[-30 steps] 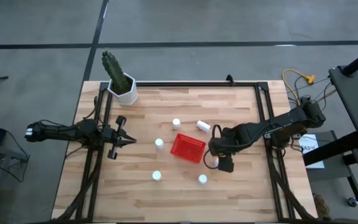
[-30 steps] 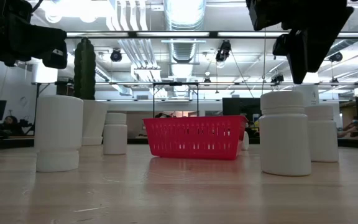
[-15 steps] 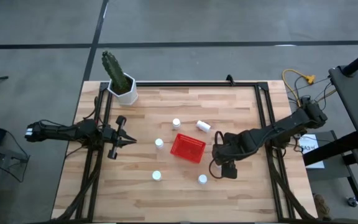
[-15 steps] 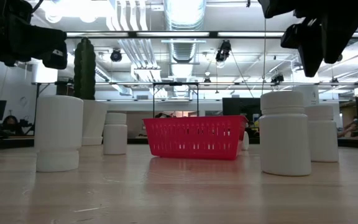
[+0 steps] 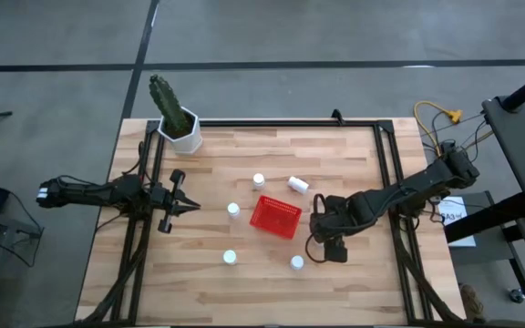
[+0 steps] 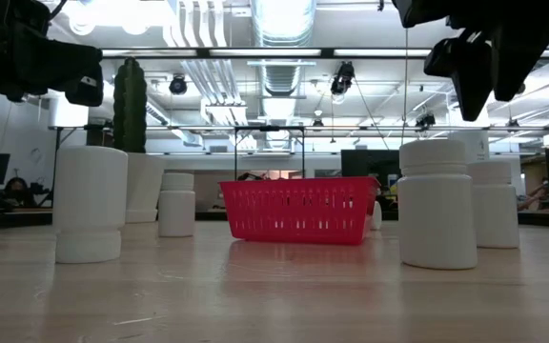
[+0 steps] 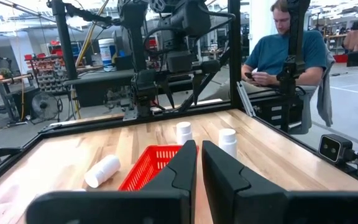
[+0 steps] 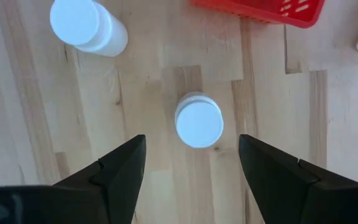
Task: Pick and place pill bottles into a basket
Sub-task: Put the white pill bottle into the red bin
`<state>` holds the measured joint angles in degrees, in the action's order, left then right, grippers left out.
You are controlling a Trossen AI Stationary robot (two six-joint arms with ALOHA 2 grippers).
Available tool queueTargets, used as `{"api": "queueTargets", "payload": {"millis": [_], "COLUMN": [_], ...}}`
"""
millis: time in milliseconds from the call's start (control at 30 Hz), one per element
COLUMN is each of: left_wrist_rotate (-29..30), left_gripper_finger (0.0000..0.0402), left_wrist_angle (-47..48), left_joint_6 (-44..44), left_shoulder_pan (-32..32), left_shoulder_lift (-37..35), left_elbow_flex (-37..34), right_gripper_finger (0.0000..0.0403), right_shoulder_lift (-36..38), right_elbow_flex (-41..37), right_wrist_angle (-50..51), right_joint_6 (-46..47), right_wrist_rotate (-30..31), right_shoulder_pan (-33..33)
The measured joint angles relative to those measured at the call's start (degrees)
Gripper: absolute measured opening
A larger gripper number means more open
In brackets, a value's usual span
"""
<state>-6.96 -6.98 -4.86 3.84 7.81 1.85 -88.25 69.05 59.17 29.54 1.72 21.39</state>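
right gripper [image 8: 191, 171] jaws wide over upright pill bottle [image 8: 199, 120], centre frame, below red basket [image 8: 260, 10] | left gripper [image 7: 198, 165] jaws narrow, waiting | risk: off-centre descent tips bottle on counter [image 8: 30, 124]

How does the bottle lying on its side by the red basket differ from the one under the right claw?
The lying bottle is tipped on its side; the upright bottle stands cap up. No gripper is near the lying bottle; the upright bottle sits below the open right gripper. Both are white and outside the basket. The left gripper waits shut, far off.
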Motion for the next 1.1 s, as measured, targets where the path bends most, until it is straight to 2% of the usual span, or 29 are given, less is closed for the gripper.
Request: {"api": "queueTargets", "payload": {"millis": [1100], "left_wrist_rotate": [-0.01], "left_gripper_finger": [0.001], "left_wrist_angle": [0.02], "left_joint_6": [-0.01], "left_shoulder_pan": [0.02], "left_shoulder_lift": [0.02], "left_elbow_flex": [0.0], "right_gripper_finger": [0.0242], "right_shoulder_lift": [-0.02], "right_elbow_flex": [-7.78], "right_wrist_angle": [-9.41], "right_joint_6": [-2.97], "right_wrist_rotate": [1.46], "right_shoulder_pan": [-0.02]}}
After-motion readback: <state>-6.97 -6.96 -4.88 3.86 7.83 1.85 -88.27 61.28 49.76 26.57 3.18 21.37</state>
